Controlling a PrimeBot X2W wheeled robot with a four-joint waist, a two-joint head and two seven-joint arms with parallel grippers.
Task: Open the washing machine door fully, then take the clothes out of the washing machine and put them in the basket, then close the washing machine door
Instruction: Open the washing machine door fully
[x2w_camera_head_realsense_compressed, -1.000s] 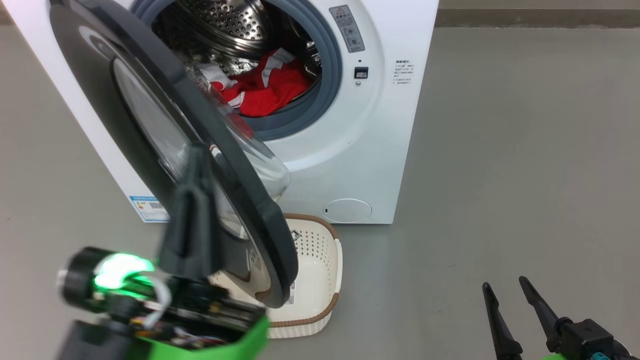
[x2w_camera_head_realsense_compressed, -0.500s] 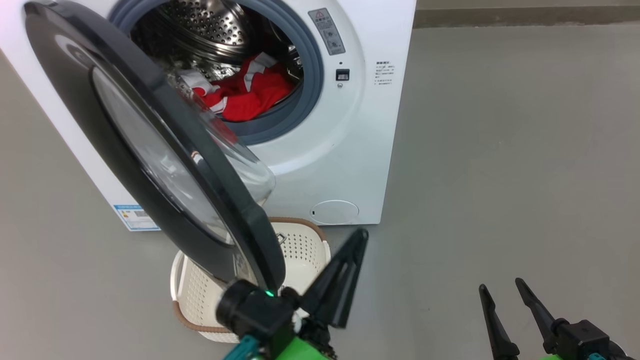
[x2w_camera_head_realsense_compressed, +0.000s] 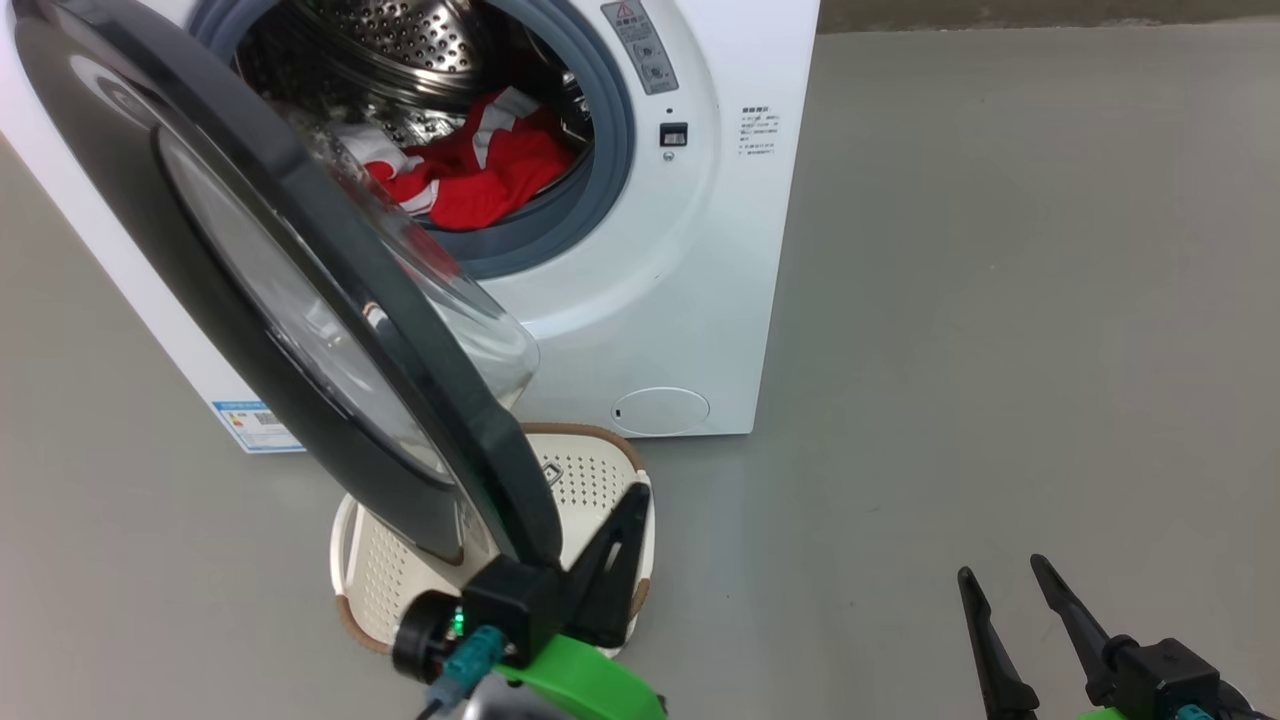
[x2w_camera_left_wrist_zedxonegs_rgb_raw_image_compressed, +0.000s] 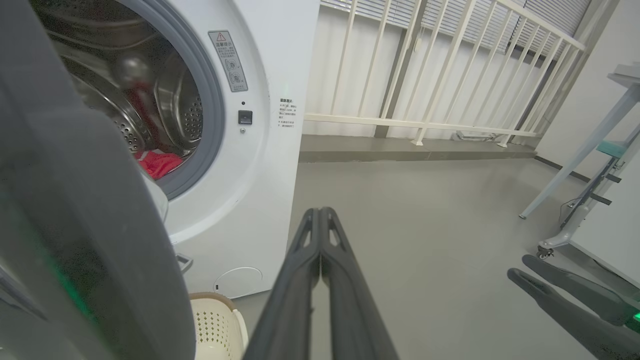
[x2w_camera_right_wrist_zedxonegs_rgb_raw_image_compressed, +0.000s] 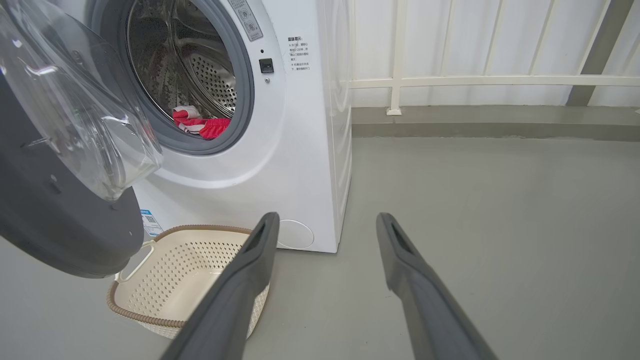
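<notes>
On smooth matt grey floor (x2w_camera_head_realsense_compressed: 1000, 300), with a cream-white barred railing (x2w_camera_left_wrist_zedxonegs_rgb_raw_image_compressed: 425, 75) behind:

- washing machine (x2w_camera_head_realsense_compressed: 690, 300): glossy white box, front-loading; perforated steel drum (x2w_camera_head_realsense_compressed: 420, 40); grey-blue rubber gasket (x2w_camera_head_realsense_compressed: 605, 150) ringing the round mouth.
- clothes (x2w_camera_head_realsense_compressed: 480, 185): bright red fabric with white stripes, crumpled low in the drum behind the gasket lip.
- basket (x2w_camera_head_realsense_compressed: 590, 465): cream perforated plastic, rounded rectangle, brown woven-look rim; on the floor just in front of the machine.
- washing machine door (x2w_camera_head_realsense_compressed: 120, 220): round, wide black rim, clear bulging glass bowl (x2w_camera_head_realsense_compressed: 470, 330); swung out at an angle from the mouth, its lower rim hanging above the basket.
- left gripper (x2w_camera_head_realsense_compressed: 636, 495): long dark fingers pressed together, holding nothing; just beside the door's lower rim, above the basket; contact with the door cannot be told.
- right gripper (x2w_camera_head_realsense_compressed: 1001, 566): fingers spread wide, empty; low over bare floor, well apart from the machine.
- open room: broad bare floor on the robot's right of the machine, running back to the kerb under the railing.
</notes>
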